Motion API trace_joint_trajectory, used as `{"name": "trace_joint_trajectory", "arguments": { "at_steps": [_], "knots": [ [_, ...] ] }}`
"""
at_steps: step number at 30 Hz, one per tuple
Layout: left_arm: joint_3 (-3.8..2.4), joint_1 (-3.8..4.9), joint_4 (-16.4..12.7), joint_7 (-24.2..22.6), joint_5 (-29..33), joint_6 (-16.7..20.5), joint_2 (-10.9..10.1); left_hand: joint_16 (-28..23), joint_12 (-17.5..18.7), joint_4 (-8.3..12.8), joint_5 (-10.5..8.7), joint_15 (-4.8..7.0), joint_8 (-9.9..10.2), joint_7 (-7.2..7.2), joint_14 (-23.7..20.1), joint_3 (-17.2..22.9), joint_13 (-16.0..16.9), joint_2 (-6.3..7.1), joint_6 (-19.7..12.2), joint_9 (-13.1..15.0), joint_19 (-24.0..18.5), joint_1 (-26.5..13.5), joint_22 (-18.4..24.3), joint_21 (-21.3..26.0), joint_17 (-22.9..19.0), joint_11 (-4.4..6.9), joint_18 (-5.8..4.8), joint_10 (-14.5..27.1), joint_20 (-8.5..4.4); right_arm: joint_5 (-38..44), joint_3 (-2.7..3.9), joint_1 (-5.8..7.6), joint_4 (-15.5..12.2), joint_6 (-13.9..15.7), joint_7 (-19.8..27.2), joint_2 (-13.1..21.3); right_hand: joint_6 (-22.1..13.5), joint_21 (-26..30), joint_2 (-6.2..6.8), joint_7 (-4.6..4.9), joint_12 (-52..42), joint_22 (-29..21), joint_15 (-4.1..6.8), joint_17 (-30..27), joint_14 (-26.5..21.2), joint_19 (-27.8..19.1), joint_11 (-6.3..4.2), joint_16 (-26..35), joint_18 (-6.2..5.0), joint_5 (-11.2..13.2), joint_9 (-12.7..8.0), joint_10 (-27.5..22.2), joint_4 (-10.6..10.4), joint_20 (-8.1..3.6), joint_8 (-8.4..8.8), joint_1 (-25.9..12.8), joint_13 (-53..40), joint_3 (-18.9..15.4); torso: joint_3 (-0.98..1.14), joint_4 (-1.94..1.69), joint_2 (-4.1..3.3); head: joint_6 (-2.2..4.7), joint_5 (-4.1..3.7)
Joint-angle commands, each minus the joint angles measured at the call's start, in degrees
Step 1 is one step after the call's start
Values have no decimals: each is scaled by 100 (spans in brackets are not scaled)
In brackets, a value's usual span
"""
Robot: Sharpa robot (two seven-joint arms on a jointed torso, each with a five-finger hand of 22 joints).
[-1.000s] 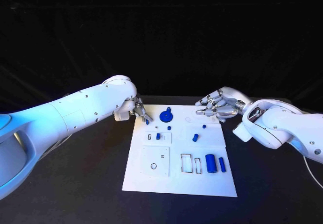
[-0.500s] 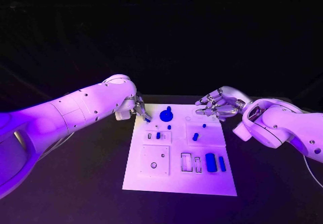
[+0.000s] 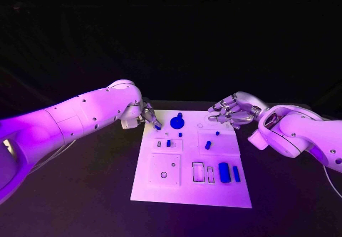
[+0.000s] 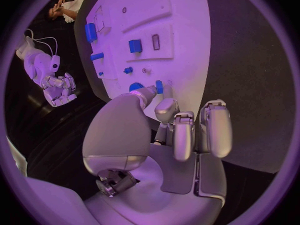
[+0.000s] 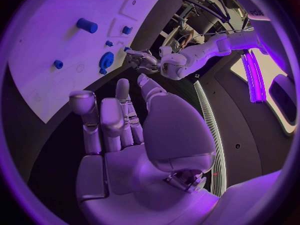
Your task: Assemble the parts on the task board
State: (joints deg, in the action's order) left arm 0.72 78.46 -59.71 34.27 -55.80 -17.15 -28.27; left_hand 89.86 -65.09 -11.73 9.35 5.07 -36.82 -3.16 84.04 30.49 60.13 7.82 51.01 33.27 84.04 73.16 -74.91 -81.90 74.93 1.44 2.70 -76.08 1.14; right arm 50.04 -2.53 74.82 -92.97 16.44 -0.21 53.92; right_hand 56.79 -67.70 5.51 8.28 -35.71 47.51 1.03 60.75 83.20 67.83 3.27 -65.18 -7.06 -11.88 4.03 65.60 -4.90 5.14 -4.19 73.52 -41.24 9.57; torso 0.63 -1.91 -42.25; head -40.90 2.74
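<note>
Nearest on the white board (image 3: pixel 191 190): two blue bars (image 3: pixel 229 173) lying beside rectangular slots. Farther up, small blue pegs (image 3: pixel 207 145) standing mid-board. At the far left corner, left hand (image 3: pixel 148 116) pinching a small blue piece (image 3: pixel 157 127). Beside the round blue disc (image 3: pixel 177 122), right hand (image 3: pixel 229 113) hovering over the far right corner, fingers curled, grasping nothing.

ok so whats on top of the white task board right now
Small blue parts on the task board: a round disc, a cylinder, a bar, several pegs. The left hand covers part of the board's far left corner.
</note>
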Motion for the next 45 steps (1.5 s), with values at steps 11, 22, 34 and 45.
{"name": "trace_joint_trajectory", "arguments": {
  "at_steps": [11, 22, 34, 45],
  "knots": [
    [56, -67, -1145, -338, 90, 817, -683, 14, -248, 1124, 1084, -8, 7, 52, 596, 953, 292, 416, 309, -12, 346, -178, -1052, -183, 1507, 35, -98, -278, -11, 51, -2, -5, -23, -76, -7, 29, -37, 44, -62, 7, -31, -10, -1, 5, -20, -26, 1, 31, -106, -41, 8, -36, -30, -1, -21, -8, 9, -49, -3, -16, 2, -33, 24],
    [111, -282, -1603, -302, -342, 1130, -899, 14, -279, 1178, 1319, -3, 73, 59, 596, 900, 349, 450, 406, -54, 363, -196, -1085, -222, 1507, 43, -108, -331, -18, 50, -4, -5, -16, -73, -2, 29, -37, 44, -62, 7, -31, -10, -1, 5, -20, -26, 1, 31, -106, -41, 8, -36, -30, -1, -21, -8, 9, -49, -15, -40, 20, -66, 40],
    [122, -389, -1835, -13, -541, 1008, -956, 14, -279, 1183, 1335, -2, 79, 61, 596, 895, 351, 451, 416, -57, 365, -198, -1088, -224, 1507, 44, -109, -335, -18, 42, -7, -7, -12, -83, 8, 26, -38, 48, -73, 7, -34, -12, -2, 3, -19, -23, 1, 36, -106, -56, 8, -38, -41, -1, -22, -9, 11, -61, -11, -32, 14, -89, 62],
    [125, -425, -1859, 153, -592, 694, -959, 14, -265, 1188, 1354, -2, 84, 64, 596, 891, 338, 451, 432, -61, 360, -200, -1079, -212, 1507, 46, -106, -333, -17, 41, -9, -9, -5, -88, 11, 17, -38, 48, -73, 7, -34, -12, -2, 3, -19, -23, 1, 36, -106, -56, 8, -38, -41, -1, -22, -9, 11, -61, -6, -27, 12, -118, 79]
  ]
}}
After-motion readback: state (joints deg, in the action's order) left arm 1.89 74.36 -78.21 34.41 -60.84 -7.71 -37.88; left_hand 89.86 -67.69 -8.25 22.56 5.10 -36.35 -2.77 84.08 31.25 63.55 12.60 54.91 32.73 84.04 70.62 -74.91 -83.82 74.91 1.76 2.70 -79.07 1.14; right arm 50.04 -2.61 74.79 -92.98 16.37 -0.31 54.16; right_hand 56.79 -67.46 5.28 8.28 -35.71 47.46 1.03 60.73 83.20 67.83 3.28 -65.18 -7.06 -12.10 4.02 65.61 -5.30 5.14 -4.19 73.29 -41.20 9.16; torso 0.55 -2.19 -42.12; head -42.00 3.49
